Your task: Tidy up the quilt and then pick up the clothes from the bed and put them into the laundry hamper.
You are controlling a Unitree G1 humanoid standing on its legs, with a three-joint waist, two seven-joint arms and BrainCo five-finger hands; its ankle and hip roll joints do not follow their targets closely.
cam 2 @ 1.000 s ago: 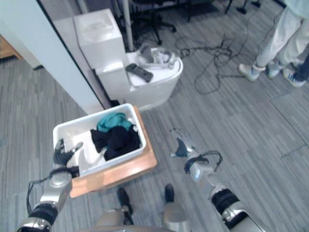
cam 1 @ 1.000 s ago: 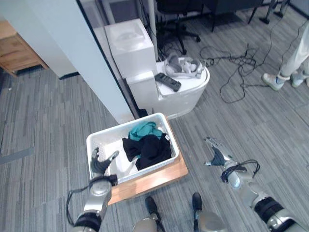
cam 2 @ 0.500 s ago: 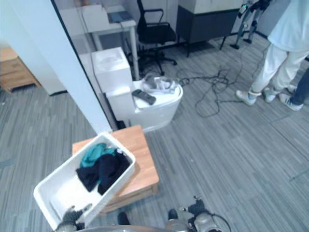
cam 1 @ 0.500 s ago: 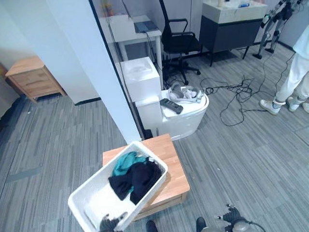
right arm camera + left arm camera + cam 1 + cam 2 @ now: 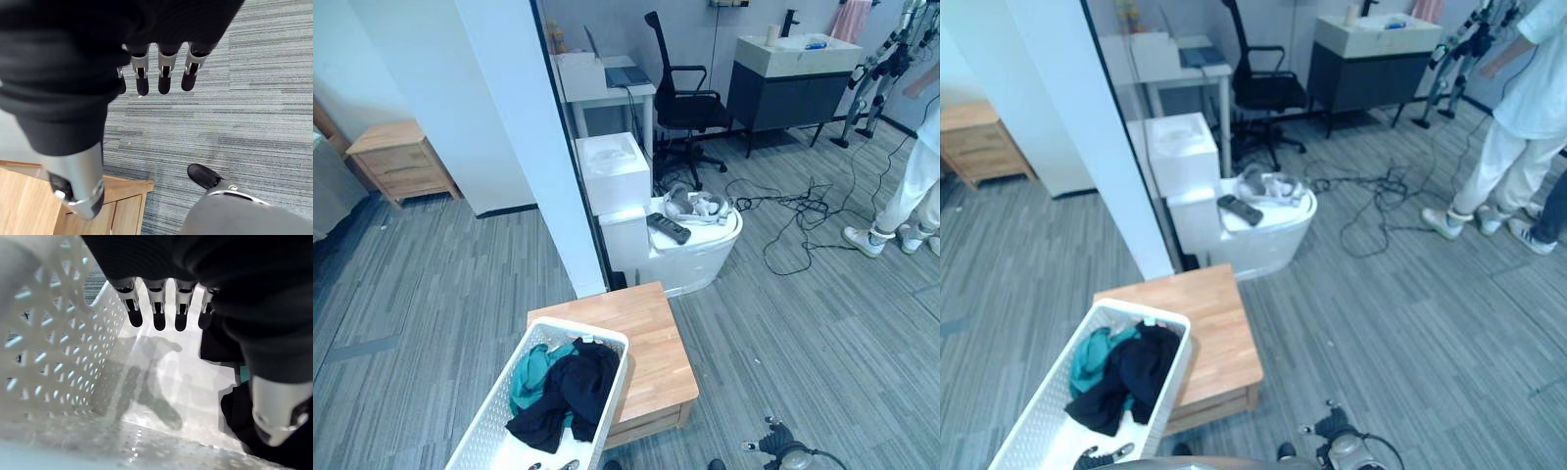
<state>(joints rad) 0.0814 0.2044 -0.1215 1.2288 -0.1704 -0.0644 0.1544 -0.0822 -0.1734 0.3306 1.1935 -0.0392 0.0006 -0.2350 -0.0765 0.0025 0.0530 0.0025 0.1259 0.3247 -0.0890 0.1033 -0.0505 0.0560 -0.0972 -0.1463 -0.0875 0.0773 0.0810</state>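
The white perforated laundry hamper [image 5: 497, 423] lies at the lower left, its far end resting on a low wooden table [image 5: 641, 328]. A black garment [image 5: 570, 390] and a teal one [image 5: 529, 374] lie inside it. My left hand [image 5: 1102, 456] shows at the hamper's near end. In the left wrist view its fingers [image 5: 159, 303] stretch straight over the hamper's bare white floor [image 5: 161, 382] and hold nothing, with the black garment [image 5: 237, 406] beside the thumb. My right hand [image 5: 773, 450] hangs low at the bottom right, its fingers [image 5: 164, 68] relaxed above the grey floor.
Beyond the table a white rounded stand [image 5: 690, 245] carries a remote and a headset. A white partition [image 5: 533, 147] rises at the centre left. Behind are an office chair [image 5: 685, 103] and a dark cabinet [image 5: 788, 93], with cables [image 5: 803, 211] on the floor. A person [image 5: 1518, 127] stands at the right.
The camera has tilted up, showing more of the room. The hamper has come off the table top toward me and to the left. Both hands have sunk to the bottom edge.
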